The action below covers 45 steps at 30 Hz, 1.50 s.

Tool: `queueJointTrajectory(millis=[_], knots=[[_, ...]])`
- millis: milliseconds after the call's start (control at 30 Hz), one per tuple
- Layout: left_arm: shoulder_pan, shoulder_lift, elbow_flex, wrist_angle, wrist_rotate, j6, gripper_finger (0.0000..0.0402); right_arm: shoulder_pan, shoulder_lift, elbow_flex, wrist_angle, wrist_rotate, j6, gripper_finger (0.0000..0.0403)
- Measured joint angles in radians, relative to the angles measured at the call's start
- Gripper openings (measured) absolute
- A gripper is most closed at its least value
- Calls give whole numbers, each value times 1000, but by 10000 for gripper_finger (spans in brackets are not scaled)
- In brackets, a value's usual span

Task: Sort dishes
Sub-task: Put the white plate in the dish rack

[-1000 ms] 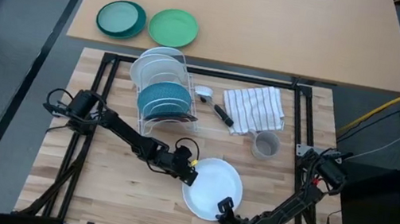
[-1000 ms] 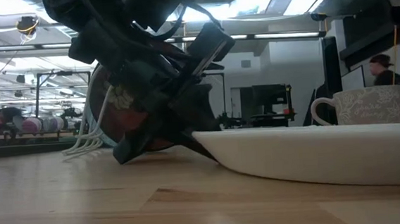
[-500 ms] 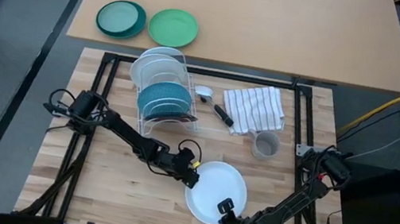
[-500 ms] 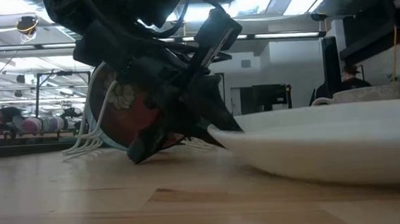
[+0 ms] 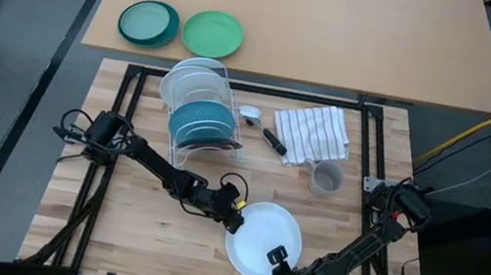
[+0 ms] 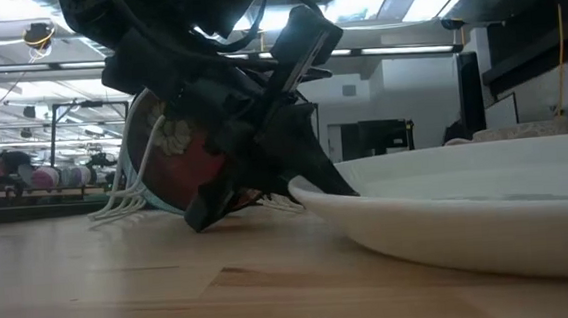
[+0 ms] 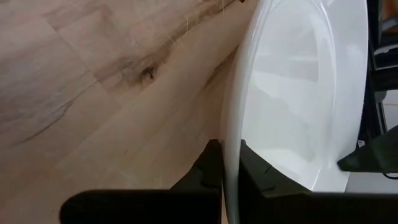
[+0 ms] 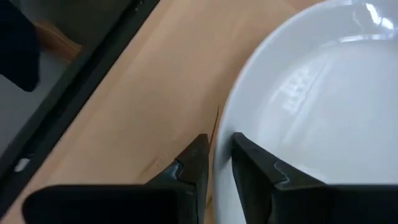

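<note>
A plain white plate (image 5: 267,240) lies near the table's front edge, and its pale bowl fills the low view (image 6: 468,206). My left gripper (image 5: 234,220) is shut on the plate's left rim. My right gripper (image 5: 276,257) stands open at the near rim, one finger on each side of it (image 8: 217,146); I cannot tell whether a finger touches. A teal plate (image 5: 199,120) and white plates (image 5: 193,80) stand on edge in the wire rack (image 5: 214,147). A dark red flowered plate (image 6: 169,157) shows behind my left gripper. My left gripper pinches the white plate's left rim (image 7: 229,134) between its two fingers, one on the plate's inner side and one on its outer side. The fingers (image 6: 310,172) come from the table's left, slanting down. The plate's underside (image 6: 441,253) rests on the table.
A striped towel (image 5: 312,133), a grey cup (image 5: 325,178) and a dark pen-like thing (image 5: 272,142) lie right of the rack. Two green plates (image 5: 149,23) (image 5: 213,33) sit on the far table. Bare wood lies left of the white plate.
The white plate has slid a little toward the table's near and right edges with my left gripper on its rim. In the low view it now stands larger and hides the cup behind it. My left gripper has rolled slightly.
</note>
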Motion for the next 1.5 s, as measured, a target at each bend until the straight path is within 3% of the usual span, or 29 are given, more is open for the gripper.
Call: queueJointTrajectory(millis=[367, 533, 867, 1200, 1500], knots=[[0, -2, -1, 15, -9, 67, 1, -4, -63, 120, -243, 111, -2, 74], [0, -2, 6, 94, -36, 228, 1, -4, -68, 210, -403, 144, -2, 74], [4, -36, 58, 84, -106, 497, 1, -4, -68, 456, -741, 204, -2, 74], [20, -224, 68, 33, -251, 804, 1, -3, -67, 684, -955, 295, -1, 74], [41, -481, 71, -92, -440, 1035, 1, -3, -67, 828, -1002, 348, -6, 74]])
